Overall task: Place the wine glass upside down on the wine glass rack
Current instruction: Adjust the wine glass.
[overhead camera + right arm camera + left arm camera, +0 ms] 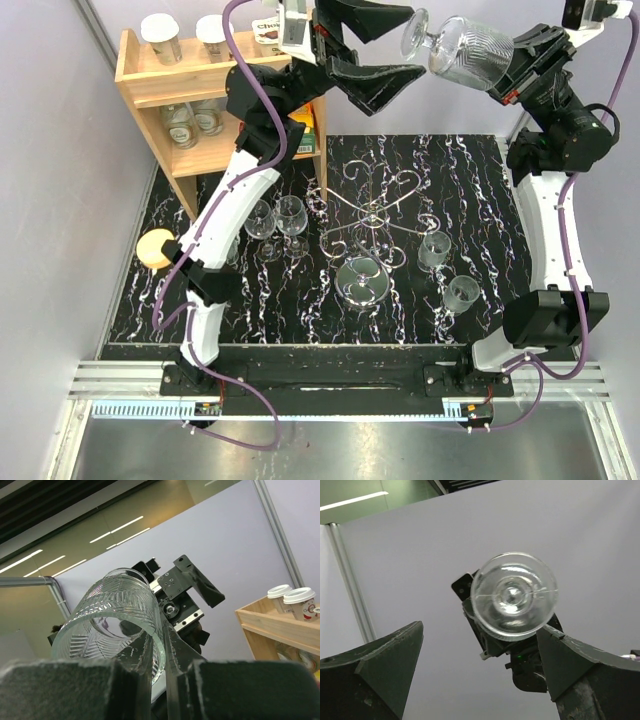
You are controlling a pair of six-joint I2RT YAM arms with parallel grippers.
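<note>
High above the table, my right gripper (505, 62) is shut on the rim of the wine glass (468, 52), which lies on its side with its foot pointing left. In the right wrist view one finger sits inside the cut-pattern bowl (107, 615) and one outside; the right gripper (162, 652) pinches the glass wall. My left gripper (408, 45) faces it, open, its fingertips level with the foot and apart from it. The left wrist view shows the round foot (514, 596) ahead of the left gripper (480, 672). The wine glass rack (372, 212) stands mid-table below.
A wooden shelf (190, 110) with cups and glasses stands at the back left, also seen as the shelf (280, 625) in the right wrist view. Other glasses stand left (275, 220) and right (435, 250) of the rack. A yellow disc (155, 248) lies near the left edge.
</note>
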